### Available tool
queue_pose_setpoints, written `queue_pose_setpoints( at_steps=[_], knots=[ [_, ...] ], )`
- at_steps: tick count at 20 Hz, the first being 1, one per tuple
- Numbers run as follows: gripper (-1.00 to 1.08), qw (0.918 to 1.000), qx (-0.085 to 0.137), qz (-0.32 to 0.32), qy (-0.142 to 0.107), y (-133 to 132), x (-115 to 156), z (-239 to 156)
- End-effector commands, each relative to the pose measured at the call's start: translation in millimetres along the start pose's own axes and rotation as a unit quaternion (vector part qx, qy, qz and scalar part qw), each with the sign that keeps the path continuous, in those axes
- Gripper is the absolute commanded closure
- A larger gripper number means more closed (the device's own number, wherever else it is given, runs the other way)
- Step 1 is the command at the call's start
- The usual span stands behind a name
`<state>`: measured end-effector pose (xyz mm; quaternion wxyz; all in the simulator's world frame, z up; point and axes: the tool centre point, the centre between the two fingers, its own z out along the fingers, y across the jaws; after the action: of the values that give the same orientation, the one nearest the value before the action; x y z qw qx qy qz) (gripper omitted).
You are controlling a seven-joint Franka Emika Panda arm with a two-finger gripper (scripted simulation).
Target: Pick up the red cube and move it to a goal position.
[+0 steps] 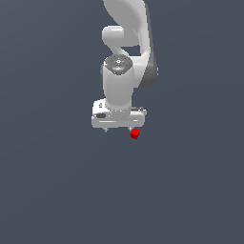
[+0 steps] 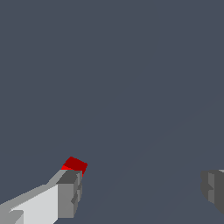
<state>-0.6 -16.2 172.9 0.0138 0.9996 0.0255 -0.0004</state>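
The red cube (image 1: 135, 134) is tiny and lies on the dark grey floor, right by the gripper's finger on the exterior view's right. My white gripper (image 1: 118, 129) points down at the floor, its two fingers wide apart and empty. In the wrist view the gripper (image 2: 141, 190) is open. The red cube (image 2: 75, 165) peeks out just past one fingertip (image 2: 68, 192), partly hidden by it. The cube sits at that finger, not in the middle of the gap. The other finger (image 2: 213, 188) is far from the cube.
The white arm (image 1: 125, 43) rises behind the gripper in the exterior view. The plain dark grey floor (image 1: 57, 190) fills the rest of both views. No goal marker shows.
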Motion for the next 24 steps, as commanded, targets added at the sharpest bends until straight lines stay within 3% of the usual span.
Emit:
queue_pose_setpoints(
  at_steps=[1,12,24],
  knots=[
    [-0.92,1.0000,0.000,0.000,0.000,0,0,0],
    [-0.92,0.9994,0.002,0.034,0.000,-12,-15,23],
    [-0.92,0.9901,0.008,0.140,-0.002,-56,-55,95]
  ],
)
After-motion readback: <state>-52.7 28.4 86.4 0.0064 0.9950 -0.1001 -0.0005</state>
